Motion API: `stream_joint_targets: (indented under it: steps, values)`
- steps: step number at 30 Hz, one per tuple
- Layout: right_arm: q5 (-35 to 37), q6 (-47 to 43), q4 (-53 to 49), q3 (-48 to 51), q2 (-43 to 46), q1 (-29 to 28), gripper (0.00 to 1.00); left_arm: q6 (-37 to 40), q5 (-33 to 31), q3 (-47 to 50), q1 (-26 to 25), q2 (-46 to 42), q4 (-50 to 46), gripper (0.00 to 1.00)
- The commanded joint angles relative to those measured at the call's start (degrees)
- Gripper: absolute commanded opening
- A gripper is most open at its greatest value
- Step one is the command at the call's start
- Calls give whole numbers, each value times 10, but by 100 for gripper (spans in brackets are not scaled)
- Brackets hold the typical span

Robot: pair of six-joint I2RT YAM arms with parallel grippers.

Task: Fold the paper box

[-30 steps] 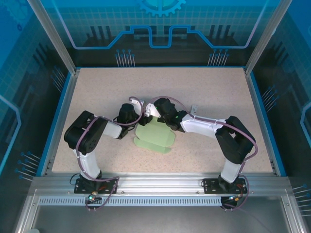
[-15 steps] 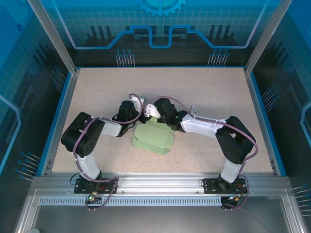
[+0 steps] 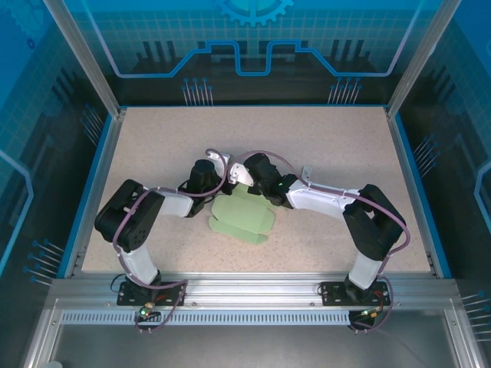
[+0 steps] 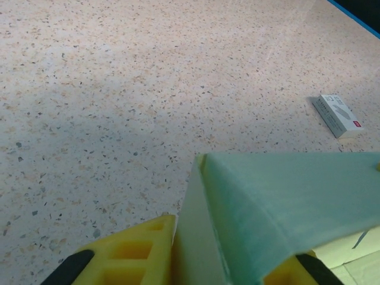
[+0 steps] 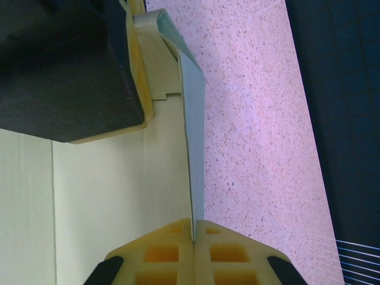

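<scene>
Arms bent inward, meeting at paper box point(image 3: 242, 218) far edge. Jaws: right gripper point(image 5: 193, 228) pinches upright flap; left gripper point(image 4: 222, 249) straddles fold, clamping unclear. Open tabletop point(image 3: 322, 146) all around.

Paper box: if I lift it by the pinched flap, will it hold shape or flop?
Probably floppy: the paper box is thin sheet, and the flap in the right gripper shows edge-on as a sliver. Likely very light, so it may slide on the table if pushed. Creases probably hinge freely: a flap stands upright.
</scene>
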State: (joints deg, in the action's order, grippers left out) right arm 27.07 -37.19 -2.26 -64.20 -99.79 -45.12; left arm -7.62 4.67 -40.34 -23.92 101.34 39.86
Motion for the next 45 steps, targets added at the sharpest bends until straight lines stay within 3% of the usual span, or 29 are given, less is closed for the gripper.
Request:
stream_joint_targets:
  steps: [1,12,17,25,31,45]
  values:
    - [-48,22,-70,0,24,-18,0,-34,-141,6,17,-10,-7,16]
    - [-65,27,-60,18,37,-21,0,-55,-260,-2,-1,-16,-45,2]
    - [-55,28,-51,16,33,-15,0,-54,-212,1,-1,-17,-23,2]
    - [-29,33,-38,2,27,-3,0,-45,-106,17,4,-19,14,16]
    - [-25,32,-40,-6,26,6,0,-37,-85,27,5,-31,12,33]
    - [-28,21,-60,-25,28,16,0,-21,-36,62,8,-70,-25,62]
